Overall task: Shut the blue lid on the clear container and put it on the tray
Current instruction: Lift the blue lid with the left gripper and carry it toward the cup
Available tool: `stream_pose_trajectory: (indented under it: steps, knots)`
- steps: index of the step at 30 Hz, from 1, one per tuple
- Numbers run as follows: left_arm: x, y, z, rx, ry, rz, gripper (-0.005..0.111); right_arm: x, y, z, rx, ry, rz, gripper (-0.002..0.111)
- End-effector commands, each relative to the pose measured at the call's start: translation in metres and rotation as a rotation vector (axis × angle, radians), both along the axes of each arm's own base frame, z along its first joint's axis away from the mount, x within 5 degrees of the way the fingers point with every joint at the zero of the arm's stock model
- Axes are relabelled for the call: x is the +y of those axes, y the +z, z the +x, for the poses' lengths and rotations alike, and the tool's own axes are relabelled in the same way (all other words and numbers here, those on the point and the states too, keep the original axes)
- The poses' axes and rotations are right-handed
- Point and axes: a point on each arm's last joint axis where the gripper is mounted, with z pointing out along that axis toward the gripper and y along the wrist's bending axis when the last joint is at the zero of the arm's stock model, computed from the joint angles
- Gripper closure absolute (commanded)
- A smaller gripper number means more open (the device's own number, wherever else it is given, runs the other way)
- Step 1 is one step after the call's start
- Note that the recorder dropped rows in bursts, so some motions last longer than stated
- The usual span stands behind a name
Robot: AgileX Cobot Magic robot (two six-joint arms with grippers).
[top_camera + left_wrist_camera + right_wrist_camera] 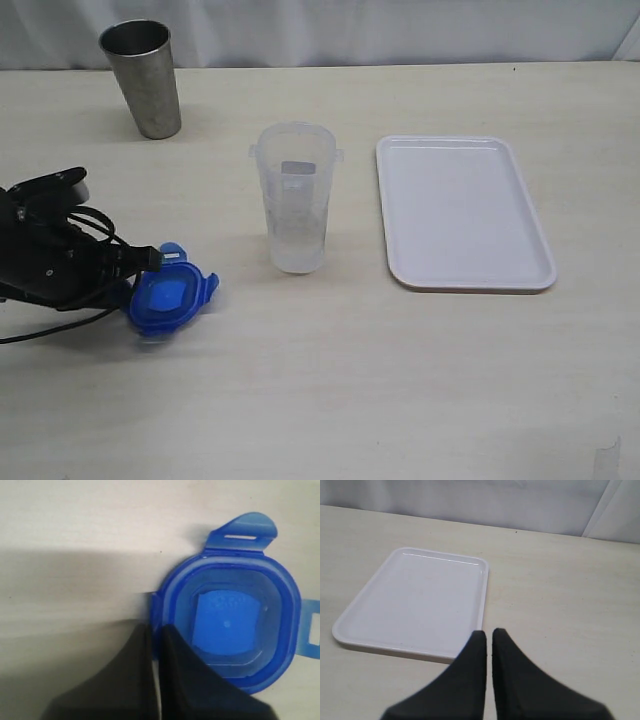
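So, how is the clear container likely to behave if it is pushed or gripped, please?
Probably tippy: the clear container is tall and narrow, tapering to a small base. Likely light, since it looks thin-walled plastic. Its smooth sides may slip in a grip.

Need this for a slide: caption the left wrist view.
Left end effector closed on one edge of the blue lid, pale table behind.

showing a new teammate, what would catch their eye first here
The bright blue lid jumps out first, at the near left of the table, with the black left gripper seemingly pinched on one edge flap. Next comes the clear container standing upright and open in the middle, with the white tray just to its right. A grey steel cup stands at the far left.
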Motion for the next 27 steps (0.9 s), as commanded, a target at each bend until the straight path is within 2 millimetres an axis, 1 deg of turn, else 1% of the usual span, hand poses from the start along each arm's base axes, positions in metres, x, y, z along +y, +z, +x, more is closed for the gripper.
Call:
stream_pose_trajectory:
  steps: [1, 7, 14, 18, 22, 27]
  knots:
    - [-0.005, 0.009, 0.005, -0.009, -0.079, 0.003, 0.107, 0.0, 0.0, 0.0, -0.005, -0.003, 0.01, 0.104]
    - [-0.009, 0.036, 0.018, -0.066, -0.168, 0.003, 0.107, 0.0, 0.0, 0.0, -0.005, -0.003, 0.01, 0.104]
    - [-0.004, 0.069, 0.028, -0.194, -0.347, 0.141, 0.107, 0.0, 0.0, 0.0, -0.005, -0.003, 0.01, 0.104]
    - [0.0, 0.093, 0.033, -0.314, -0.397, 0.211, 0.107, 0.0, 0.0, 0.0, -0.005, -0.003, 0.01, 0.104]
    - [0.001, 0.118, 0.037, -0.457, -0.397, 0.246, 0.107, 0.0, 0.0, 0.0, -0.005, -0.003, 0.01, 0.104]
    - [0.004, 0.139, 0.042, -0.641, -0.396, 0.299, 0.107, 0.0, 0.0, 0.0, -0.005, -0.003, 0.01, 0.104]
